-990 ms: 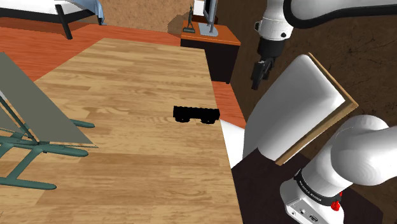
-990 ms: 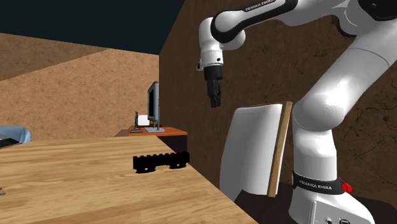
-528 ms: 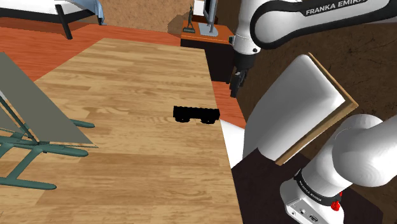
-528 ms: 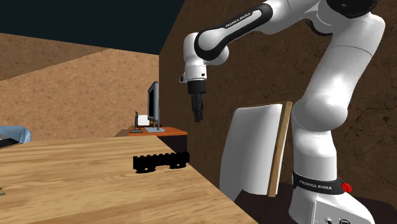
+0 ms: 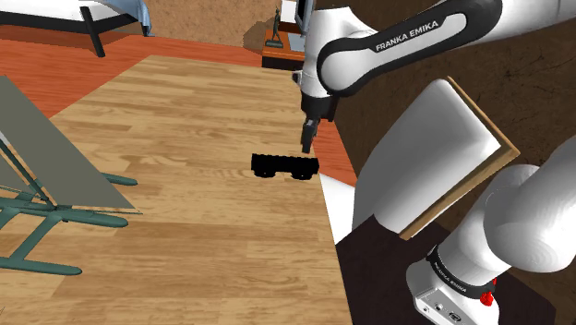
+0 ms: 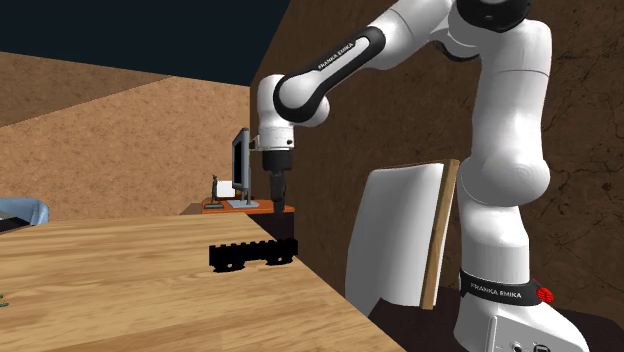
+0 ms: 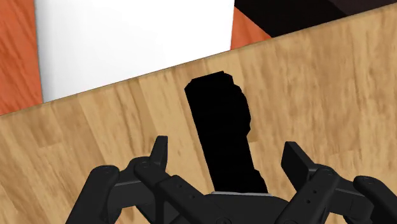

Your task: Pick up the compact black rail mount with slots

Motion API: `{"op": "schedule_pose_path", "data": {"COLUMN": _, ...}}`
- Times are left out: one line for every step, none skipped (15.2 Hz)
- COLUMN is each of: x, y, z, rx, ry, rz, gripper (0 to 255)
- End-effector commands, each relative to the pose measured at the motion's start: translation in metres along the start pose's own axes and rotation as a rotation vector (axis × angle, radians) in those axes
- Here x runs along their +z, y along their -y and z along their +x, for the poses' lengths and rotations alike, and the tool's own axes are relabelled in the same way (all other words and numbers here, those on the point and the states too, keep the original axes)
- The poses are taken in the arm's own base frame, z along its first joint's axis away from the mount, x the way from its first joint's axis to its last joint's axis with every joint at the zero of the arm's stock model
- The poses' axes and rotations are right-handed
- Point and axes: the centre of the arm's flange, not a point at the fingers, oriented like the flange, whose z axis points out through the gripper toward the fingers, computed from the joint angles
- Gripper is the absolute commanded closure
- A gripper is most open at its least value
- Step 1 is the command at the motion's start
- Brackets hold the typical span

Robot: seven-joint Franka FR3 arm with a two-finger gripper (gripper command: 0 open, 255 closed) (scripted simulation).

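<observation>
Shoulder view: the black rail mount (image 5: 285, 166) lies flat on the wooden table (image 5: 166, 120), close to the table's edge on the stand's side. The gripper (image 5: 306, 146) points straight down over the table, above the mount's end nearest that edge.

Second exterior view: the gripper hangs above the table with a clear gap over the mount, which sits near the table's far corner.

Wrist view: the fingers (image 7: 158, 153) stand wide apart, and the mount lies on the table between them, touching neither. The table's edge runs just beyond it
</observation>
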Motion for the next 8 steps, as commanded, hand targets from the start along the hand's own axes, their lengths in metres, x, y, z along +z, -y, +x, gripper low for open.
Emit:
{"op": "schedule_pose_path", "data": {"x": 0.013, "y": 0.006, "z": 0.021, "rx": -0.053, "ry": -0.01, "rz": 0.001, "gripper": 0}}
{"op": "schedule_pose_path", "data": {"x": 0.019, "y": 0.009, "z": 0.031, "rx": -0.079, "ry": -0.014, "rz": 0.002, "gripper": 0}}
{"op": "schedule_pose_path", "data": {"x": 0.026, "y": 0.012, "z": 0.041, "rx": -0.105, "ry": -0.018, "rz": 0.002, "gripper": 0}}
{"op": "schedule_pose_path", "data": {"x": 0.033, "y": 0.016, "z": 0.051, "rx": -0.13, "ry": -0.023, "rz": 0.003, "gripper": 0}}
{"op": "schedule_pose_path", "data": {"x": 0.04, "y": 0.019, "z": 0.061, "rx": -0.156, "ry": -0.027, "rz": 0.004, "gripper": 0}}
{"op": "schedule_pose_path", "data": {"x": 0.041, "y": 0.02, "z": 0.063, "rx": -0.161, "ry": -0.028, "rz": 0.004, "gripper": 0}}
{"op": "schedule_pose_path", "data": {"x": 0.046, "y": 0.02, "z": 0.064, "rx": -0.161, "ry": -0.028, "rz": 0.004, "gripper": 0}}
{"op": "schedule_pose_path", "data": {"x": 0.052, "y": 0.021, "z": 0.064, "rx": -0.161, "ry": -0.028, "rz": 0.004, "gripper": 0}}
